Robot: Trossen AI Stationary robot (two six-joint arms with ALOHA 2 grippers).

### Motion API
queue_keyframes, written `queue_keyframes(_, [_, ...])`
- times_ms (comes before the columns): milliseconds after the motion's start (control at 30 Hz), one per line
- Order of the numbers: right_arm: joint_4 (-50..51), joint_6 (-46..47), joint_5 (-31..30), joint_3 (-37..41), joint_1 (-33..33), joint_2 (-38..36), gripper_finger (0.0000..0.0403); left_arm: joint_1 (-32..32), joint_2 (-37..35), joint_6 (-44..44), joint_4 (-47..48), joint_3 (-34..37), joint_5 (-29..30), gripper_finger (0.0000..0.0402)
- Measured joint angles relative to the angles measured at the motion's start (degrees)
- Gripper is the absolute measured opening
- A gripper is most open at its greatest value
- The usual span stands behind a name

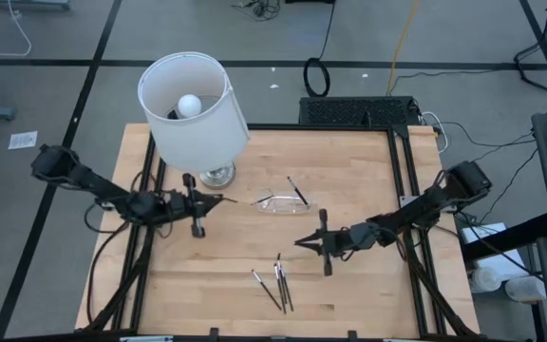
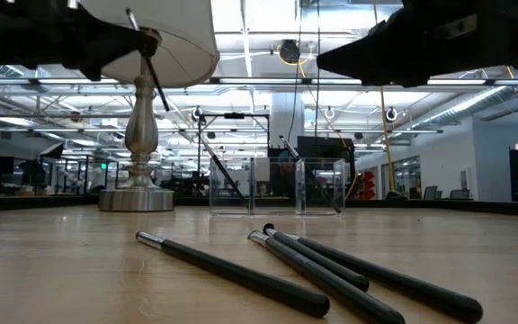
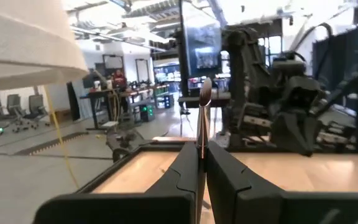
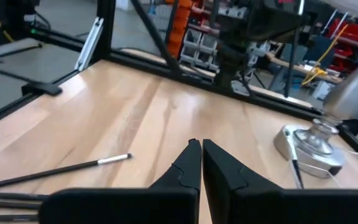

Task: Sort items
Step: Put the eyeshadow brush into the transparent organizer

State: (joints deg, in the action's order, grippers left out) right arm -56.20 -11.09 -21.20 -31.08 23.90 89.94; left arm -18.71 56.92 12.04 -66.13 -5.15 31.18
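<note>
Left end effector (image 1: 218, 199): closed on one stick (image 3: 204, 118), held above the table (image 1: 349, 152) beside the lamp (image 1: 194, 109); a swing could strike the shade. Right end effector (image 1: 300, 241): closed, empty. Four sticks (image 1: 275, 282) lie near the front edge, two in the clear tray (image 1: 283, 202).

Both arms reach in toward the middle, left gripper (image 1: 218, 199) pinched tight on a thin stick, right gripper (image 1: 299, 241) closed with nothing in it.

Matt dark sticks (image 2: 241, 274) lie on smooth pale wood table (image 1: 349, 285); lamp base (image 2: 138, 193) shiny metal.
</note>
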Motion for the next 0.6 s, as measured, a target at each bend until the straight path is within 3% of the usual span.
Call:
queue_keyframes(200, [-5.97,0.28,0.17,3.4,-1.12,0.01,0.0001,10.26,7.66,-0.79,-8.57,-0.32,-9.14,0.0013])
queue_keyframes(300, [-6.35,-0.14,0.21,3.89,-1.55,0.05,0.0002,14.83,10.89,-2.9,-12.92,-0.54,-17.18,0.0013])
queue_keyframes(600, [-7.83,-1.56,0.25,3.89,-3.83,0.04,0.0001,23.79,21.72,-4.95,-14.01,-9.14,-35.55,0.0013])
